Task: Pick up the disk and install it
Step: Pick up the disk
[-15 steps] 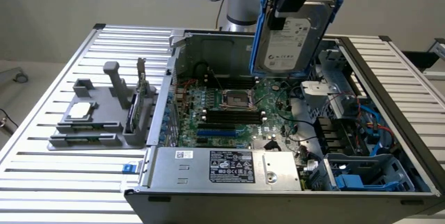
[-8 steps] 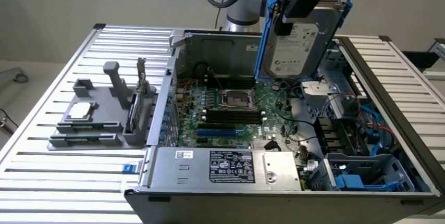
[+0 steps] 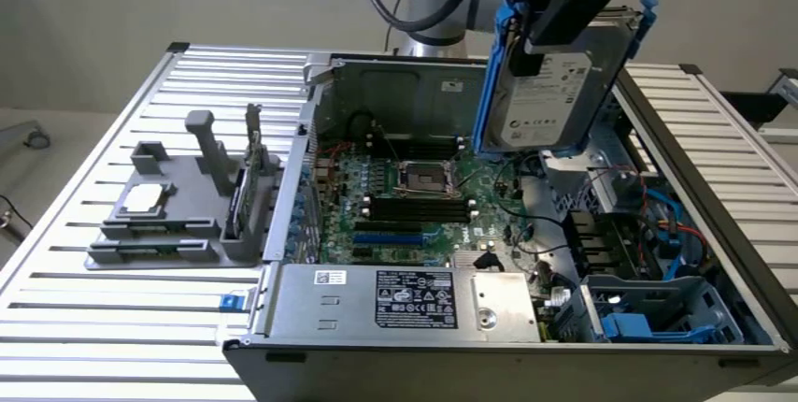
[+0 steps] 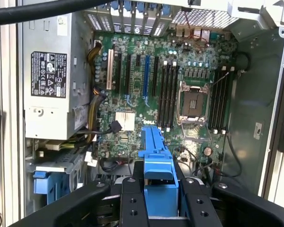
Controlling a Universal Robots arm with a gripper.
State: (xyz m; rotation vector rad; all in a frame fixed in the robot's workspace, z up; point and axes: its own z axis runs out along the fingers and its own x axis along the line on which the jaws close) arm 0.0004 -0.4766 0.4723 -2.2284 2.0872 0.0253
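Grey wall stands behind a slatted metal table (image 3: 75, 280) carrying an open computer case (image 3: 499, 365). From the exterior view, the gripper (image 3: 539, 47) pinches the disk (image 3: 543, 103) by its top and holds it upright in the air above the case's interior, clear of the motherboard (image 3: 412, 187). A grey rack (image 3: 187, 224) sits by the table's edge on the exterior view's left. From the wrist view, black fingers (image 4: 132, 203) clamp the disk's blue frame (image 4: 156, 161) over the motherboard, with the power supply (image 4: 47, 85) along one side of the case.

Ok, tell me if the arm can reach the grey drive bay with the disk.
Probably yes: the case lies open, and the disk hangs upright in the jaws above it; cables beside the drive bay might snag.
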